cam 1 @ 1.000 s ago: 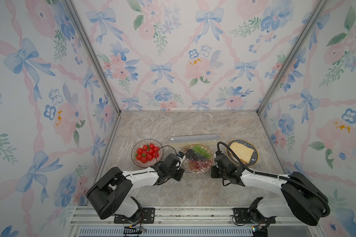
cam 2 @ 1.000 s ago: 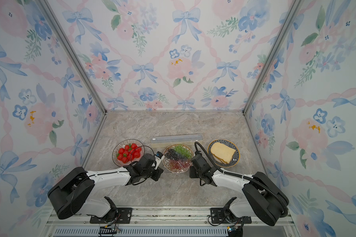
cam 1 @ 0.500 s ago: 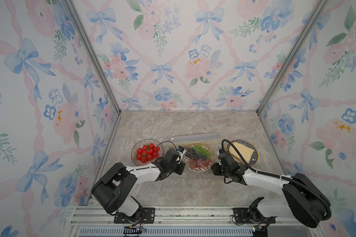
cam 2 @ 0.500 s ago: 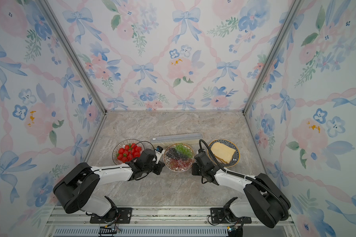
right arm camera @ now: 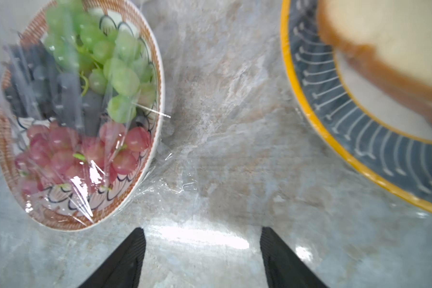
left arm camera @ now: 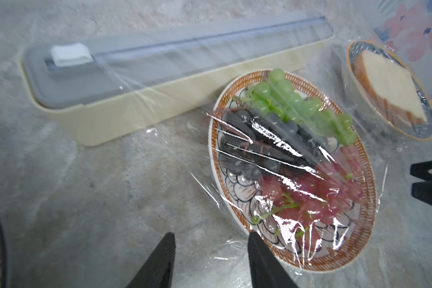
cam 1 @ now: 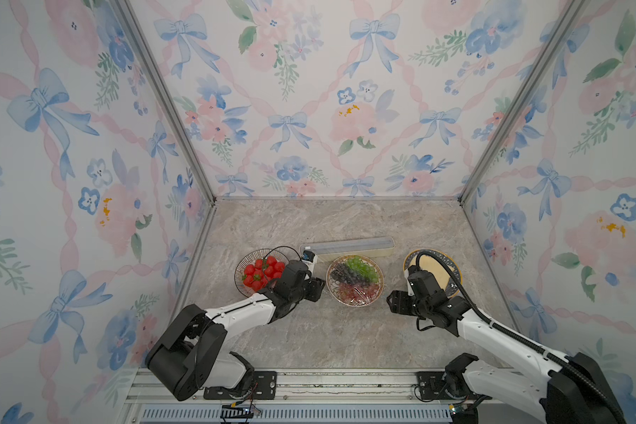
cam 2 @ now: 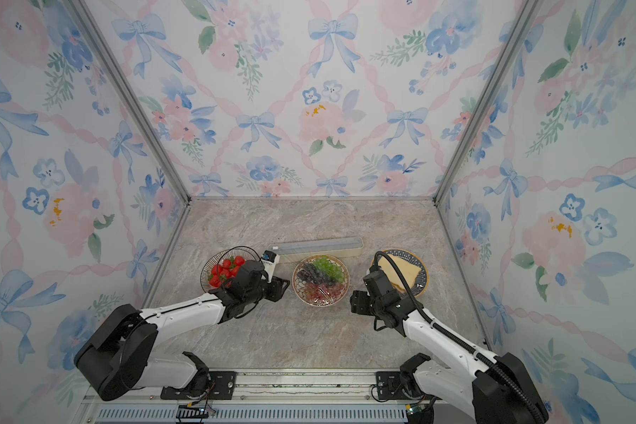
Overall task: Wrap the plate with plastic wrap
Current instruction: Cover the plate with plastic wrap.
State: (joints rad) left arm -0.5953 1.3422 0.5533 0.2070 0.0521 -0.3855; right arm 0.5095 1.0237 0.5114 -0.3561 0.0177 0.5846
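**Clear plastic wrap [left arm camera: 292,174] draping over the plate [left arm camera: 369,174]**

The film is lying glossy and crinkly (glare streaks everywhere) across the grapes [left arm camera: 292,99], its edges spilling onto the worktop [left arm camera: 85,199] just beside the cream box [left arm camera: 140,104]. The left tool [left arm camera: 211,235] and right tool [right arm camera: 203,229] are both hanging open, gripping nothing.

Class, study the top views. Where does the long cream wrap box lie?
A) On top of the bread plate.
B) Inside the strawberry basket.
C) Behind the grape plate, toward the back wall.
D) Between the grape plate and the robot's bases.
C: in both top views the cream box lies along the far side of the grape plate, toward the back wall.
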